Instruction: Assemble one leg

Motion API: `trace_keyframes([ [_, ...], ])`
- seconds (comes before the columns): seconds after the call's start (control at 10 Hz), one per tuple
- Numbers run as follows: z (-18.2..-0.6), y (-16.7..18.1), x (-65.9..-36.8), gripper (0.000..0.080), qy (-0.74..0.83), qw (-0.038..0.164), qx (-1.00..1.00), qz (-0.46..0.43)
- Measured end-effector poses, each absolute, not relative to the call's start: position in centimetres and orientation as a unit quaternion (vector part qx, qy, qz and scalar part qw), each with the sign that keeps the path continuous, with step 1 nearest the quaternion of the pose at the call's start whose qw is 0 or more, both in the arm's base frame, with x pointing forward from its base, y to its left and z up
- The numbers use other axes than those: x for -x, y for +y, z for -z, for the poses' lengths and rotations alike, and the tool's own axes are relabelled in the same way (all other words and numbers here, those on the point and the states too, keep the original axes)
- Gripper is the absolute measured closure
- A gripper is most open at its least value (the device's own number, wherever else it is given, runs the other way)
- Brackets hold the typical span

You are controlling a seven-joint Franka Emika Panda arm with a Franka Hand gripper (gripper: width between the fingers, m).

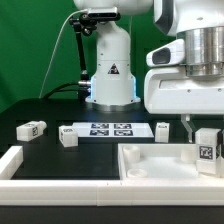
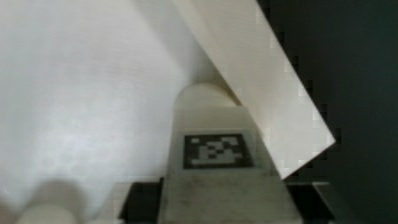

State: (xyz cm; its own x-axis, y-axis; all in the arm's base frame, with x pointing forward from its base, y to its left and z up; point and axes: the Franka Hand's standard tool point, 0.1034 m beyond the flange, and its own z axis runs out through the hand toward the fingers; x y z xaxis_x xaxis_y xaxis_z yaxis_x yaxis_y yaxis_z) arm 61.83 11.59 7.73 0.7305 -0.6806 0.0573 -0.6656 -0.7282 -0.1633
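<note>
leg [image 1: 207, 147] (tagged), clamped in gripper [image 2: 217, 198]; over square piece [image 1: 150, 160]

Stubby white tagged leg [image 1: 207, 150] upright, gripped in hand [image 1: 204, 136].

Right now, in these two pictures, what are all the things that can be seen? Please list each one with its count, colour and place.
table: one, black, under everything
marker board: one, white with tags, middle of the table
loose legs: three, white with tags, one far on the exterior view's left, one near each end of the marker board
square tray: one, white, front of the table, on the exterior view's right
held leg: one, white with tag, at the square tray's right side
rail: one, white, front corner on the exterior view's left
robot arm: one, white, base at the back
gripper: one, shut on the held leg
</note>
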Motion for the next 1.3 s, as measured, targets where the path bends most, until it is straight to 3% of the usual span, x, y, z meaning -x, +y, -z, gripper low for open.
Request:
trace_keyframes([
  [0.5, -7.63, 11.64, -61.61, 0.0507, 0.616, 0.101, 0.781, 0.029],
  [0.9, -7.57, 11.69, -61.68, 0.0507, 0.635, 0.1, 0.765, 0.016],
  [1.1, -7.52, 11.28, -61.6, 0.0202, 0.567, 0.091, 0.819, 0.005],
  [1.3, -7.46, 11.09, -61.53, 0.0165, 0.47, 0.082, 0.879, 0.009],
])
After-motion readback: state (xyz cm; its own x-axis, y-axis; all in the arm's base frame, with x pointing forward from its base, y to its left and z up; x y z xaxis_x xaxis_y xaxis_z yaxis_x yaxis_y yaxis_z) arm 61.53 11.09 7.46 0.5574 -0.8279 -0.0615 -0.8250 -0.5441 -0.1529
